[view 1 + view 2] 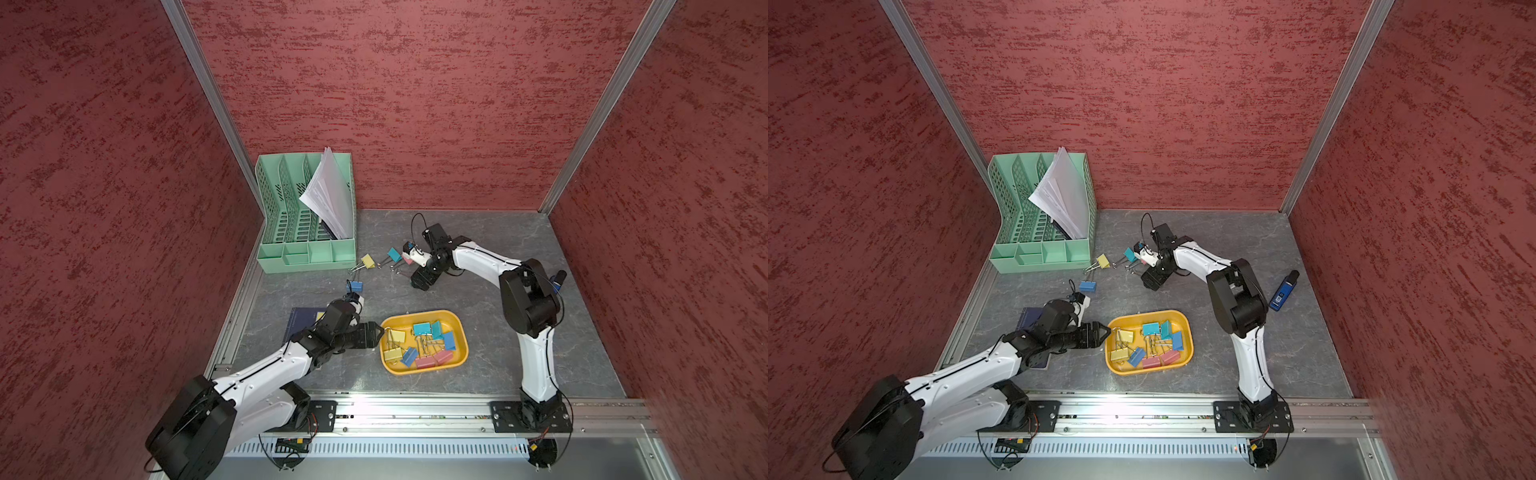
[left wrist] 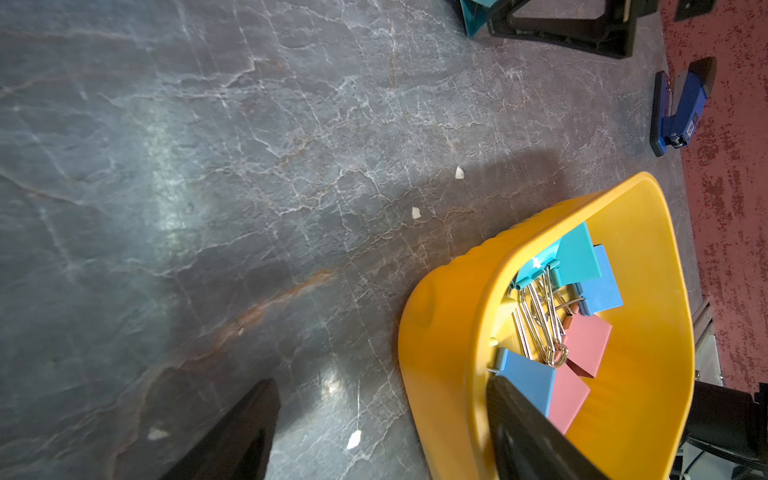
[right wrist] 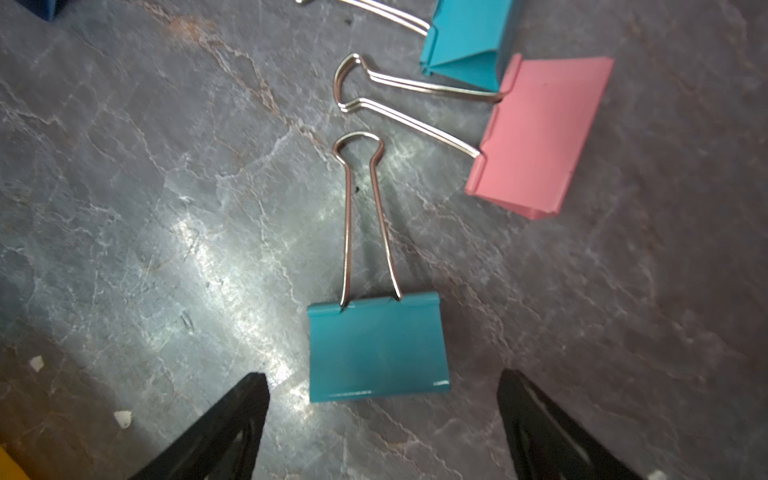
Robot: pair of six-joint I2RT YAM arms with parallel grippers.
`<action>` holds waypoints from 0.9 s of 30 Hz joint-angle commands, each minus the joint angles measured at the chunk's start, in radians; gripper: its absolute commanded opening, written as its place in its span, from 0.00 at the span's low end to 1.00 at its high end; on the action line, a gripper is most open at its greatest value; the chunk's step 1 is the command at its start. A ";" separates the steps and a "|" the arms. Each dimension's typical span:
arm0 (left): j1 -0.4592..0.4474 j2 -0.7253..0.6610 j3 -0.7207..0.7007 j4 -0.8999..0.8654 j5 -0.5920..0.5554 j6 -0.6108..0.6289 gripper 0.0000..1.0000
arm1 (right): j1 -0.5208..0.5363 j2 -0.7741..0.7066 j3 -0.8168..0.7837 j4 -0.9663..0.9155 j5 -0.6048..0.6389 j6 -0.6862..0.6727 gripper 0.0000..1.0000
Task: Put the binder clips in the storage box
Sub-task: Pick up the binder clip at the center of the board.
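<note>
Mint organiser (image 1: 305, 249) stuffed with papers stands well behind the storage box (image 1: 457, 321). A blue stapler (image 1: 1283, 289) lies off to the box's right, and a notebook (image 1: 300, 322) lies to its left, under the left arm. The left pincer (image 2: 380, 380) gapes wide and empty, straddling the box's left wall. Inside the box is a jumble of yellow, teal, blue and pink binder clips (image 1: 422, 329).

Behind the box, on the bench (image 1: 490, 226), lie the loose ones: yellow clip (image 1: 368, 261), blue clip (image 1: 354, 286), pink clip (image 3: 540, 133), two teal clips. The right pincer (image 3: 381, 376) is spread wide and holding nothing, with a teal clip (image 3: 377, 332) lying flat and untouched between its tips.
</note>
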 commanded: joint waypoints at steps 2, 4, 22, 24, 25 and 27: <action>0.009 0.015 0.005 -0.033 -0.023 0.013 0.82 | 0.005 0.027 0.034 0.006 0.031 0.019 0.90; 0.007 0.016 0.005 -0.033 -0.022 0.014 0.82 | 0.010 0.033 0.037 0.018 0.051 0.028 0.88; 0.007 0.013 0.004 -0.035 -0.020 0.014 0.82 | 0.042 0.089 0.102 -0.008 0.122 0.053 0.72; 0.007 0.014 0.005 -0.035 -0.020 0.014 0.82 | 0.043 0.094 0.106 -0.015 0.132 0.060 0.64; 0.007 0.013 0.003 -0.033 -0.020 0.015 0.82 | 0.042 0.095 0.106 -0.017 0.133 0.062 0.61; 0.007 0.015 0.003 -0.032 -0.020 0.015 0.82 | 0.042 0.095 0.106 -0.023 0.128 0.068 0.54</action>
